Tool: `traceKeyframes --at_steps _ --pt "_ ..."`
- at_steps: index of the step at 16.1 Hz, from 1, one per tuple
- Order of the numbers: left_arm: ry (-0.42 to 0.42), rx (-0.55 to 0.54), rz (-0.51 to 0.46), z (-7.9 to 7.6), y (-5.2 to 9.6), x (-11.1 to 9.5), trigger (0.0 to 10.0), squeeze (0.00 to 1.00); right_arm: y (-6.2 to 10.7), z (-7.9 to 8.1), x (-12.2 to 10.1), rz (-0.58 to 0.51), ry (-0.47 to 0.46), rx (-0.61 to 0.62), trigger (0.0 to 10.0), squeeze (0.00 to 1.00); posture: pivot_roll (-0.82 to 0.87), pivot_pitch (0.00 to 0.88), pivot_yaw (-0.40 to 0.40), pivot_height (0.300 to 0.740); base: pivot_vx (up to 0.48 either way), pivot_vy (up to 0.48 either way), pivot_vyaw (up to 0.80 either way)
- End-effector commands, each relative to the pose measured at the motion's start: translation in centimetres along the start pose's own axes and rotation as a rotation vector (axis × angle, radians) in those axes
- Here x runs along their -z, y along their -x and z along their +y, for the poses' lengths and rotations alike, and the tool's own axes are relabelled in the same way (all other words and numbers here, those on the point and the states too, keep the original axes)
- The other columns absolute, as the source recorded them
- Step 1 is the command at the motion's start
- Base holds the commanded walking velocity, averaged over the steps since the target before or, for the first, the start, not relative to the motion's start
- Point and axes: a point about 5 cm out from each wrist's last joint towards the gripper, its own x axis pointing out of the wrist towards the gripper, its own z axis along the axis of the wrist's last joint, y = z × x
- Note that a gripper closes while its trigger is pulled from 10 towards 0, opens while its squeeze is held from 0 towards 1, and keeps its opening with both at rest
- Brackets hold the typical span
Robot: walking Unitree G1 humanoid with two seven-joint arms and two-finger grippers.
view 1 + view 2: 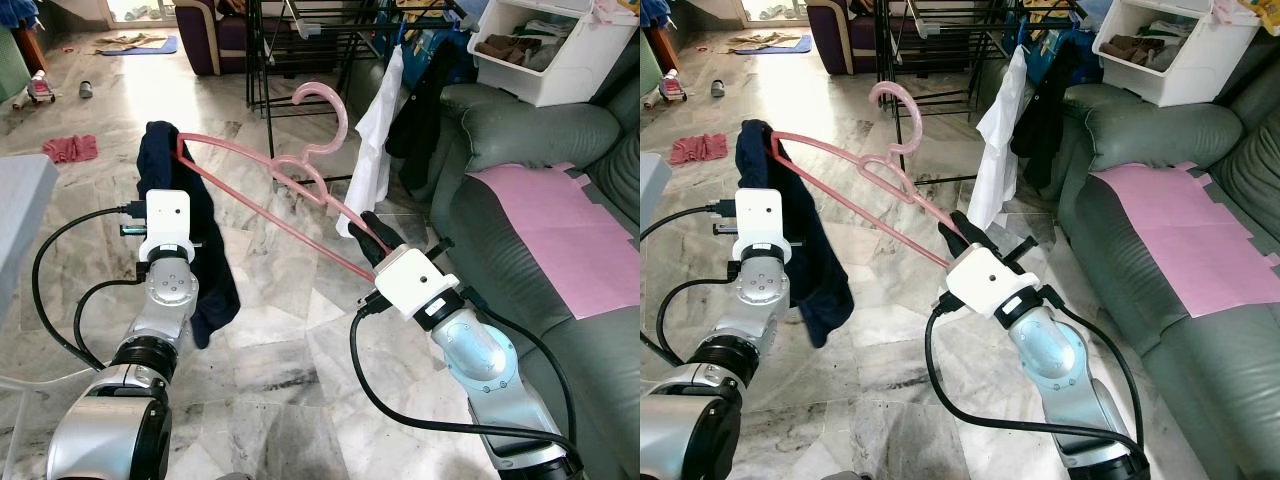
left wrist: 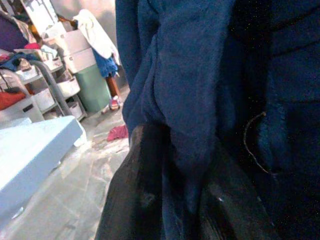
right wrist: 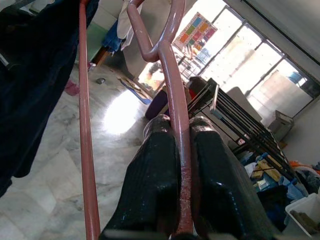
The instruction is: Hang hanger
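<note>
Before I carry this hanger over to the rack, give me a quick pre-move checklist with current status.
1. Right gripper clamped on the pink hanger: ok, the right wrist view shows the fingers pinching its arm.
2. Left gripper holding the navy garment: ok, fabric is between its fingers.
3. Garment seated on hanger: not ok, it drapes over one end only.
4. Hook free and pointing up: ok.
5. Drying rack ahead: ok.
6. Free rail space on the rack: cannot tell.

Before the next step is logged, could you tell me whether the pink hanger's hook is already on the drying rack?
No: the pink hanger is held in mid-air by the right gripper, its hook free in front of the drying rack.
</note>
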Motion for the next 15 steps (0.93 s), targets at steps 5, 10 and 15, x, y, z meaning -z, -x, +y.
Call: traceKeyframes --at_steps 5,10,15 --pt "0.04 -0.036 -0.141 0.5 -1.3 -3.4 0.0 0.0 0.2 0.2 -0.1 -0.025 -0.008 0.012 10.0 0.0 -0.01 0.033 -0.051 0.74 0.0 0.0 0.0" --pt "-0.054 -0.067 -0.266 1.3 -1.8 -5.5 0.0 0.0 0.6 0.1 0.8 0.009 -0.009 0.006 10.0 0.0 -0.01 0.037 -0.052 0.74 0.0 0.0 0.0" --pt "-0.031 -0.091 -0.343 1.8 -2.3 -7.5 0.0 0.0 1.5 1.9 2.2 0.085 -0.047 -0.073 10.0 0.0 -0.01 0.04 -0.053 0.74 0.0 0.0 0.0"
